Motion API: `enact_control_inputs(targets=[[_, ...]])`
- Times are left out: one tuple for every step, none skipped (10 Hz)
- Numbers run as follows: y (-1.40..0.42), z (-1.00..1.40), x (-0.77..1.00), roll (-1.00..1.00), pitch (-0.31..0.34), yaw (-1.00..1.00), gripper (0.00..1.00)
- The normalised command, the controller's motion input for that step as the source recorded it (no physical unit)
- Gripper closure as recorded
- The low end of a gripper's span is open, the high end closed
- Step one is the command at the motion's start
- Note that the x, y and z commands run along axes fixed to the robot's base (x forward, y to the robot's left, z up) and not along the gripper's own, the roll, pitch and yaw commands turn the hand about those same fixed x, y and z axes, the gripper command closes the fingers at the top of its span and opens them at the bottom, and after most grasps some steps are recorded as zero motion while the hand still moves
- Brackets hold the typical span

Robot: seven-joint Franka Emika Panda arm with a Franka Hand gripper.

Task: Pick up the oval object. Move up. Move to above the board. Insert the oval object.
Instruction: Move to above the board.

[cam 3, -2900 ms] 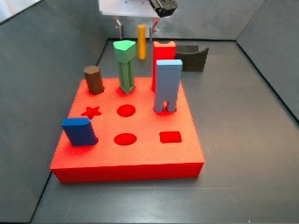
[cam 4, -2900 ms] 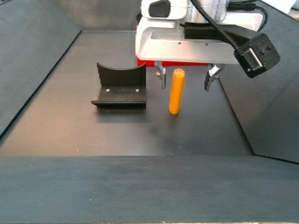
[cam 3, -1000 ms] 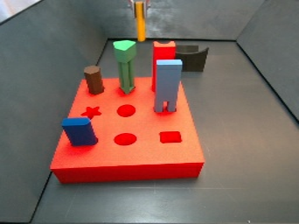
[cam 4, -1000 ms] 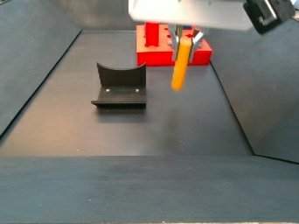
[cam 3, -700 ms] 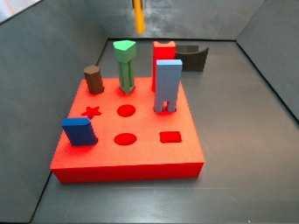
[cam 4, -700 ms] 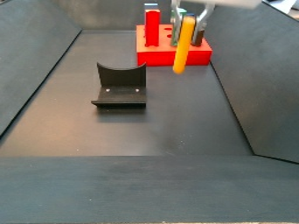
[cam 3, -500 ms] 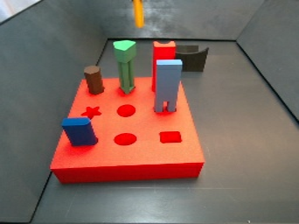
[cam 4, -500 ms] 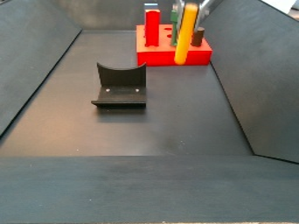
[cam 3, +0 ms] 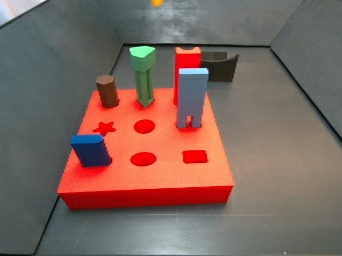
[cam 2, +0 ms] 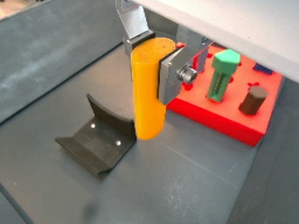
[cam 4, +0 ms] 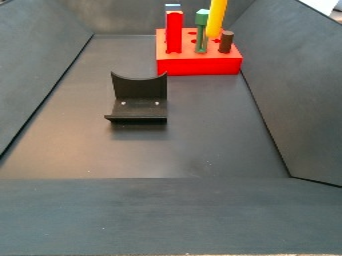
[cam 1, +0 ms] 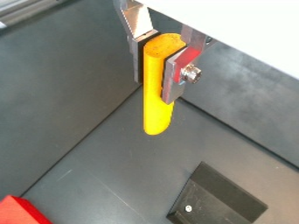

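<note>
In a wrist view, the gripper was clamped on the top of the oval object, one silver finger on each flat side. The peg hung upright, clear of the dark floor. The fixture was partly cut off at the frame edge, and only a red corner of the board showed.

In a wrist view taken from the other camera, the gripper again pinched the oval object near its top. The fixture lay on the floor below, and beyond the peg stood the board, partly hidden by the gripper's body, with a green peg and a short brown cylinder on it.

In a side view, only a sliver of the oval object showed at the top edge; the gripper itself was out of frame. The board carried five pieces: one green peg, one brown cylinder, one red block, one tall blue piece and one short blue block. Four holes stood open. The fixture was half hidden behind the board.

In a side view from the opposite end, the oval object hung above the far board, its top cut off. The fixture sat alone mid-floor.
</note>
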Motion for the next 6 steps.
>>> enact_control_inputs(targets=[[-0.03,0.47,0.0,0.09,0.099,0.03,1.0],[-0.02,0.2,0.0,0.1,0.098,0.03,1.0],[-1.0,0.15,0.16,0.18,0.574,0.43,1.0],[-1.0,0.13,0.16,0.18,0.549,0.41,1.0],[-1.0,0.14,0.18,0.15,0.451,0.27,1.0],[-1.0,0.14,0.19,0.09,0.374,0.19,1.0]])
